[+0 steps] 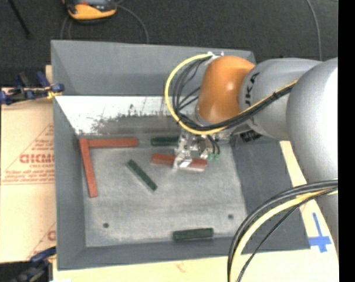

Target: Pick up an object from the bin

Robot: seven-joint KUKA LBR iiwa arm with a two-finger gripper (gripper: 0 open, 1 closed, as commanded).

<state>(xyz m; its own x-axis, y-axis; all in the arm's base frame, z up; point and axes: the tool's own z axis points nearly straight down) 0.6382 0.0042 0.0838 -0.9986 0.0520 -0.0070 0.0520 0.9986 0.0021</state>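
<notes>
STAGE: approach, nothing lifted | THING: short red bar (162,158) flat on bin (165,210) floor | JAWS: low over red bar's right end; spread or pinching, cannot tell | NEAR: dark green bar (162,140) just behind red bar | LEFT: grip, lift.

Arm (300,98) reaching in from right, orange-covered wrist (224,90) bent downward, pincer (189,157) lowered
</notes>
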